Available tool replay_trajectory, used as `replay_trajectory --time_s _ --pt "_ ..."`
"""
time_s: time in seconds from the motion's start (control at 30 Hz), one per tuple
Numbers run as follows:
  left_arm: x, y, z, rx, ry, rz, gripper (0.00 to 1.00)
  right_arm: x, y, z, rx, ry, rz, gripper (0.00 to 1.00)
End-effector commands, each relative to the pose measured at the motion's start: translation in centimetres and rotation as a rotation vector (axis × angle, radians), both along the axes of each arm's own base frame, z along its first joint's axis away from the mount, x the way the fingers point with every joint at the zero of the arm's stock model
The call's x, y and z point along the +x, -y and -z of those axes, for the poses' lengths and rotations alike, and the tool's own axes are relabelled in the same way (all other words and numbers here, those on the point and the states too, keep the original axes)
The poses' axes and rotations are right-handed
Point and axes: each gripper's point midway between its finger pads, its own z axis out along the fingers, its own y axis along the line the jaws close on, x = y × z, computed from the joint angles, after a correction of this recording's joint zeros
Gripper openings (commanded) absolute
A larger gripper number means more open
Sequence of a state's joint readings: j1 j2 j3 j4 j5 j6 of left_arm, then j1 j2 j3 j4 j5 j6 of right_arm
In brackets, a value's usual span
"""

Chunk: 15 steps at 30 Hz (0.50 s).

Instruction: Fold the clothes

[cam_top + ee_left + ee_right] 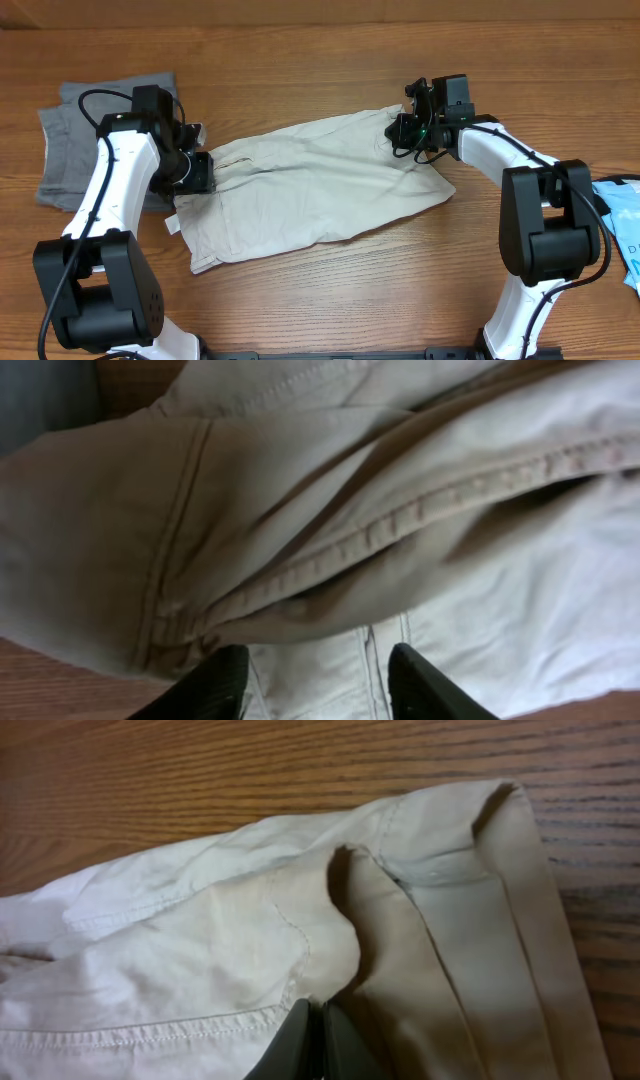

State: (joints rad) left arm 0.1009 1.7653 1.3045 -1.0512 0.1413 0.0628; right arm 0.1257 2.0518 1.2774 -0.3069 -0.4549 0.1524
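**Shorts (320, 180)**, one pair, pale beige. They lie flat at the centre of the overhead frame, slanting from lower left to upper right. The cloth is creased, with stitched seams visible in both wrist views. One end sits under the left gripper and the other under the right.

**Left gripper (318, 675)**, one. It is at the shorts' left end. Its two fingers (215, 685) are spread apart at the bottom of the left wrist frame. Beige cloth and a seam lie across the gap between them, and nothing is pinched.

**Right gripper (320, 1030)**, one. It is at the shorts' upper-right corner. Its fingers are pressed together at the bottom centre of the right wrist frame, nipping a raised fold of the shorts beside a hemmed edge.

**Arms**, two, white with black joints. The left arm (110, 190) runs up the left side of the overhead frame and the right arm (500, 155) up the right side.

**Grey garment (75, 130)**, one. It is at the upper left of the overhead frame, partly under the left arm and just beside the shorts.

**Blue item (625, 225)**, one, light blue and printed. It is at the right edge of the overhead frame, cut off by it and well apart from the shorts.

**Table (320, 60)**, one, of brown wood grain. It bears all of the above.
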Motion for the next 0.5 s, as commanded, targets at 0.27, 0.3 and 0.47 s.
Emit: replay_trajectory --time_s 0.27,0.3,0.47 --pt "-0.2 -1.9 0.6 0.088 0.013 -0.023 0.04 4.6 3.4 -6.4 0.174 0.121 0.06 0.04" --pt "-0.1 -1.9 0.6 0.091 0.018 -0.026 0.04 5.0 3.9 -6.9 0.194 0.124 0.081 0.04" --pt "0.3 -2.0 0.6 0.093 0.034 -0.029 0.04 5.7 4.9 -8.0 0.24 0.143 0.104 0.04"
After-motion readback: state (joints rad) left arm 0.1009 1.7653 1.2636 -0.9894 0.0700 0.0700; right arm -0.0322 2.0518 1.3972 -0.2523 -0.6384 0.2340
